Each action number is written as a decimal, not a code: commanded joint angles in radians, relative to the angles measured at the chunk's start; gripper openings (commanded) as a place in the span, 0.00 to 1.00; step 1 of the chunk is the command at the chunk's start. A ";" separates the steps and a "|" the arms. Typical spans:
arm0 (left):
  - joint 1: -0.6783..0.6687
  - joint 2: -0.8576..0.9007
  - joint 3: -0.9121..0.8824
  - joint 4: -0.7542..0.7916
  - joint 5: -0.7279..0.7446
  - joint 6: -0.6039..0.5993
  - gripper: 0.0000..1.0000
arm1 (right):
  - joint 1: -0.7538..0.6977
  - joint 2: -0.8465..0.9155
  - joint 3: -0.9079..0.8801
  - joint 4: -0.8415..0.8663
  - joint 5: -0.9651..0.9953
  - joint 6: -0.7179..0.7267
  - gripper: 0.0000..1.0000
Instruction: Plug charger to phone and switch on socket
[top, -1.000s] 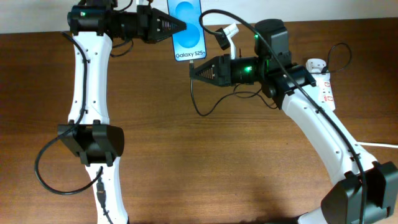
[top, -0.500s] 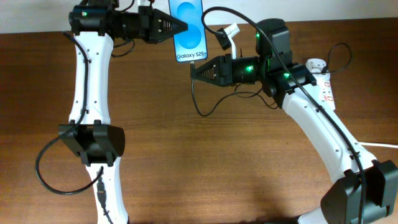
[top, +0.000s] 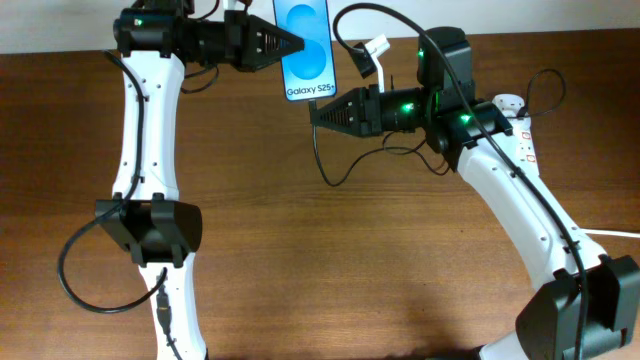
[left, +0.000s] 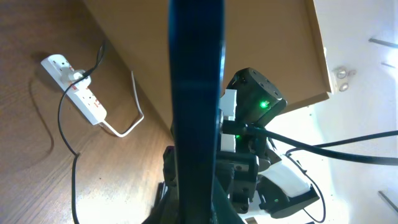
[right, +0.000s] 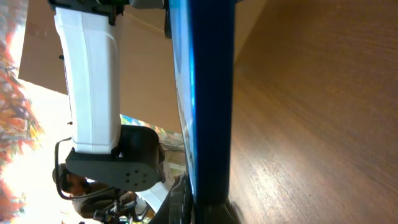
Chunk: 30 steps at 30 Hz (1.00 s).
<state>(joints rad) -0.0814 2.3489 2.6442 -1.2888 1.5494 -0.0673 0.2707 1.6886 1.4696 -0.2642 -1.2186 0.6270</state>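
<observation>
The phone (top: 312, 40), blue screen up, is held above the table's far edge by my left gripper (top: 298, 45), shut on its left side. In the left wrist view it shows edge-on (left: 196, 93) between the jaws (left: 199, 205). My right gripper (top: 314, 111) is shut on the charger's connector tip right at the phone's bottom edge. In the right wrist view the phone's dark edge (right: 211, 93) rises straight from the jaws (right: 208, 208). The connector itself is hidden. The black charger cable (top: 322, 170) loops down and back towards the white adapter (top: 508, 102) in the socket (top: 524, 145).
The socket's thick white cord (top: 610, 232) runs off the right edge. The socket also shows in the left wrist view (left: 78, 93). The robots' own black cables arch over the right arm (top: 390, 20). The wall stands just behind the phone.
The phone and both grippers have shifted slightly to the right. The right gripper has stayed against the phone's bottom edge.
</observation>
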 joint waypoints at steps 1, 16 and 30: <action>-0.008 -0.008 0.008 -0.030 0.025 0.038 0.00 | -0.029 0.000 0.016 0.048 0.023 -0.051 0.07; 0.002 -0.008 0.008 -0.032 -0.047 0.061 0.00 | -0.029 0.000 0.016 0.058 0.024 0.019 0.68; -0.029 -0.002 0.006 -0.230 -1.053 0.052 0.00 | -0.029 0.001 0.015 -0.528 0.478 -0.280 0.98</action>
<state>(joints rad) -0.0818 2.3489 2.6434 -1.5234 0.6815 -0.0185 0.2447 1.6897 1.4815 -0.7349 -0.8482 0.4541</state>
